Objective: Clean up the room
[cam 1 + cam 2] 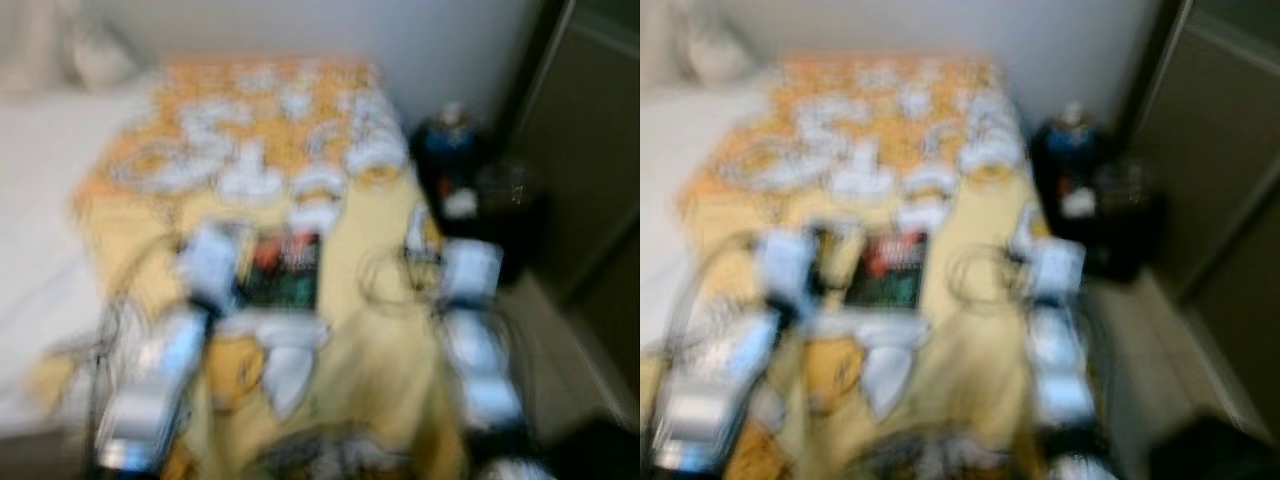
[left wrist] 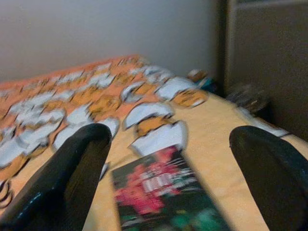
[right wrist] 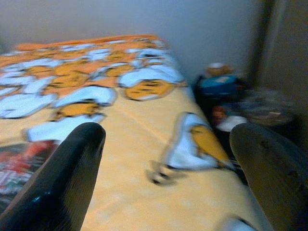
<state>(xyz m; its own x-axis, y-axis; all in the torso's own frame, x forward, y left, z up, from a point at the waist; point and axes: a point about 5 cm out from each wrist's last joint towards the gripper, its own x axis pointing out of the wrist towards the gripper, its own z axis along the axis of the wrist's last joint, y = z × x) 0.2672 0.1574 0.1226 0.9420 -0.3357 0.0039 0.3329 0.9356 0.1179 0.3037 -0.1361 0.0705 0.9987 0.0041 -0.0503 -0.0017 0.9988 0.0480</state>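
Presently both grippers, left gripper (image 2: 168,159) and right gripper (image 3: 166,159), are held with fingers spread above the yellow patterned bedspread (image 1: 370,330); the dark red-lettered book (image 2: 163,197), lying flat under the left, is judged the likely pickup.

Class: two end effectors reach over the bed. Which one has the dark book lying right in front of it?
The left end effector: the dark book lies between its open fingers. The right end effector faces bare yellow blanket.

- The two head views look forward and down, blurred, over a yellow patterned bed cover (image 1: 360,250).
- Left wrist view looks low along the cover, close above a dark book (image 2: 163,197).
- Right wrist view looks low toward the bedside clutter (image 3: 240,103).
- All views share the cover.
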